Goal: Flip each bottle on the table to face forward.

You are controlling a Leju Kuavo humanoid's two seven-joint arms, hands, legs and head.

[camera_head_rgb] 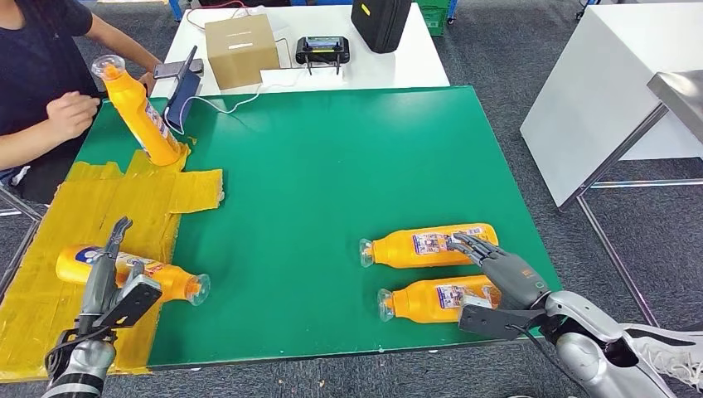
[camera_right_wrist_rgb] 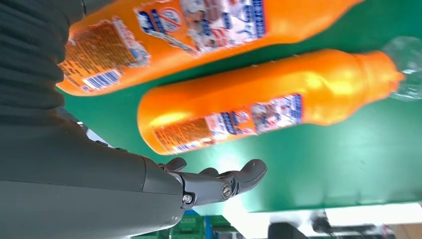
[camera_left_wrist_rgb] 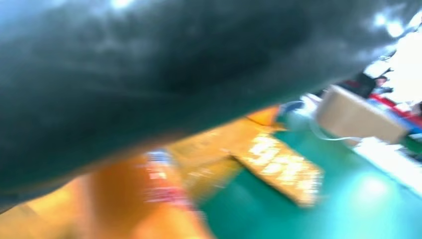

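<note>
Several orange bottles are on the green table (camera_head_rgb: 332,166). Two lie side by side at the front right, caps pointing left: a far bottle (camera_head_rgb: 427,246) and a near bottle (camera_head_rgb: 435,298). My right hand (camera_head_rgb: 501,269) hovers open over their bases, fingers spread toward the far one. The right wrist view shows both bottles (camera_right_wrist_rgb: 199,35) (camera_right_wrist_rgb: 268,109) with labels showing, and my fingers (camera_right_wrist_rgb: 239,180) apart from them. A third bottle (camera_head_rgb: 170,280) lies on the yellow taped patch (camera_head_rgb: 50,307) under my open left hand (camera_head_rgb: 112,278), and appears blurred (camera_left_wrist_rgb: 144,199) in the left wrist view. A fourth bottle (camera_head_rgb: 141,112) stands upright near a person.
A person (camera_head_rgb: 41,75) sits at the far left corner. Behind the green table, a white table carries a cardboard box (camera_head_rgb: 240,50), a controller (camera_head_rgb: 322,48) and a black case (camera_head_rgb: 380,21). A blue stand with a phone (camera_head_rgb: 182,87) stands by the upright bottle. Another white table (camera_head_rgb: 605,83) is at right.
</note>
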